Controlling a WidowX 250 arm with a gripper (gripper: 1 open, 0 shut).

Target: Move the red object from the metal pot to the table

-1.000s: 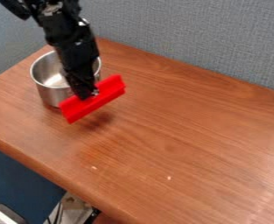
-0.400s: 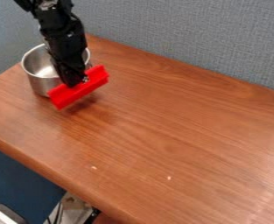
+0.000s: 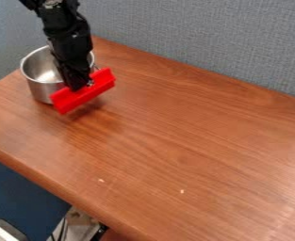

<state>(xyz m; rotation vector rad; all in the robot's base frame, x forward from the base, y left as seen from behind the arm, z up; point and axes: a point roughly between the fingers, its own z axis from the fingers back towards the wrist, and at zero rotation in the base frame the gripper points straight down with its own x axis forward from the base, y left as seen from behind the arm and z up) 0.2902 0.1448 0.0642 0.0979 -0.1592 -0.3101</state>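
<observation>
The bright red rectangular block [image 3: 83,93] is clamped between my fingers, and since one second ago I have carried it to the left and a little toward the back, so it now sits just beside the small shiny steel pot [image 3: 39,75], at its right front side, tilted with one end higher. My black gripper [image 3: 79,83] comes down steeply from above and hides the middle of the block; I cannot tell if the block already touches the wood. The pot's handle is not visible to me. The reddish-brown wooden table [image 3: 175,141] has clear grain and a rounded front corner, and behind it stands a grey-blue wall [image 3: 225,38].
</observation>
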